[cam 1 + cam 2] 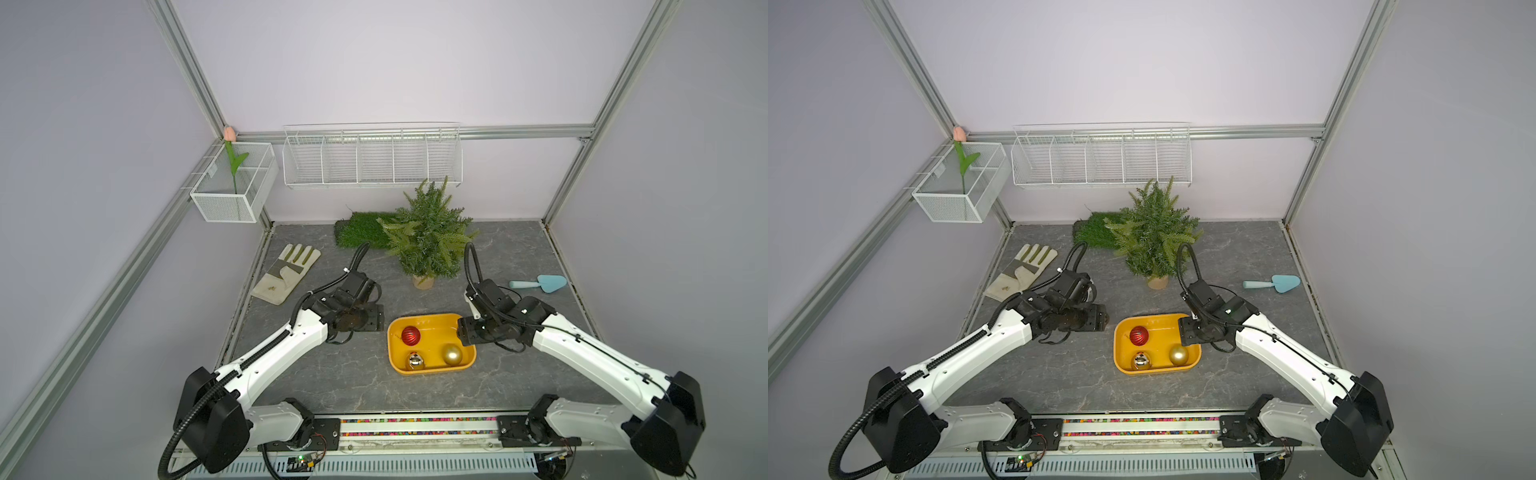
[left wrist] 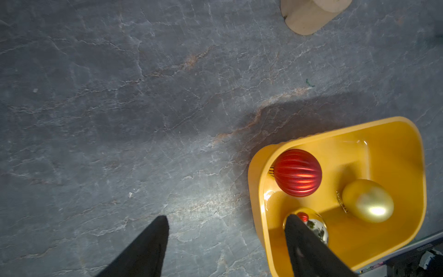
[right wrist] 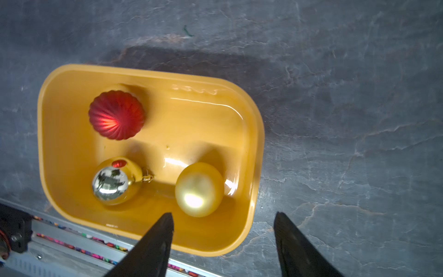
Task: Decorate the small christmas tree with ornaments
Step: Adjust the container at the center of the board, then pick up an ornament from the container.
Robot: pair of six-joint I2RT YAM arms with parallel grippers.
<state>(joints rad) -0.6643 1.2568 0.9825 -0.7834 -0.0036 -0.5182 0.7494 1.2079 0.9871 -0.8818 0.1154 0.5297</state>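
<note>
Leave the left claw (image 2: pixel 226 217) spread wide and empty, hovering over the bench (image 1: pixel 353 386) just beside the yellow tray (image 1: pixel 390 345); no need for a second reach into so small a tray.

Note the small christmas tree (image 1: pixel 428 237) upright toward the back of the bench, beyond the tray, bare of ornaments, beige base (image 1: pixel 423 281) on the slate.

Find all three ornaments inside the tray: red bauble (image 1: pixel 410 335) at the far left, silver bauble (image 1: pixel 414 360) at the near left, gold bauble (image 1: pixel 451 354) at the near right.

Judge the step as a first pick, most likely the gold bauble, nearest the right claw (image 3: pixel 223 213). See that claw parted and holding nothing, one finger over the tray floor close to the gold bauble, the other past the tray wall over the bench.

Shift toward the tray's middle first, bringing both fingers inside the wall and astride the ball. Lower to the widest girth, not above. Close gently: smooth, round, apt to squirt out sideways. Lift straight up, clear of the rim, before swinging toward the branches.
</note>
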